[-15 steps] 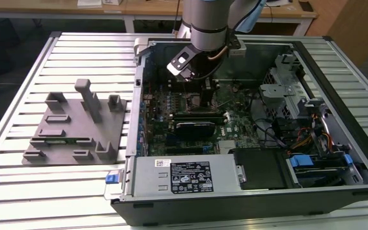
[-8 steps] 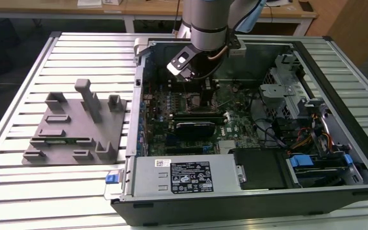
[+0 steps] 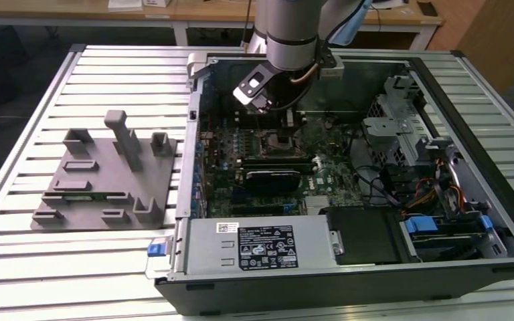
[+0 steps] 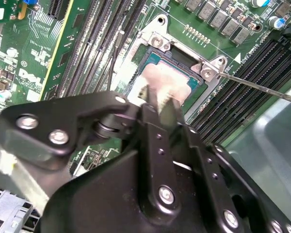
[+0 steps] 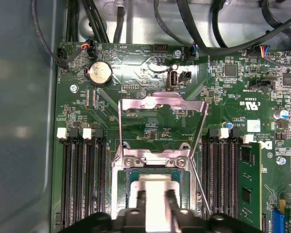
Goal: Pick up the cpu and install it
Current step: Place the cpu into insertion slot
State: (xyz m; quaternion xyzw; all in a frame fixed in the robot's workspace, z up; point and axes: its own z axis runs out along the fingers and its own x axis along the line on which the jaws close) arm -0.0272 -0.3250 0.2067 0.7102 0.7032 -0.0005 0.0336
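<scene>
Underneath, a slatted silver metal table (image 3: 105, 67) carries one open black computer case (image 3: 471, 87) and one grey plastic holder block (image 3: 96, 180). Pale wooden desks (image 3: 212, 13) stand behind. Inside the case are one grey labelled power-supply box (image 3: 257, 244), one green motherboard (image 5: 233, 97) and one round silver coin cell (image 5: 100, 73). The single cpu (image 4: 167, 80), small and square with a pale silvery top and a thin green rim, lies within the socket frame, whose metal load plate (image 5: 162, 104) is flipped open. The black gripper (image 4: 159, 99) hangs directly over the cpu. It is not grasping the cpu.

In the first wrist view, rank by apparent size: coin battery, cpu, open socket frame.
1. open socket frame, largest.
2. cpu, partly hidden by the tool, so less certain.
3. coin battery, clearly smallest.
</scene>
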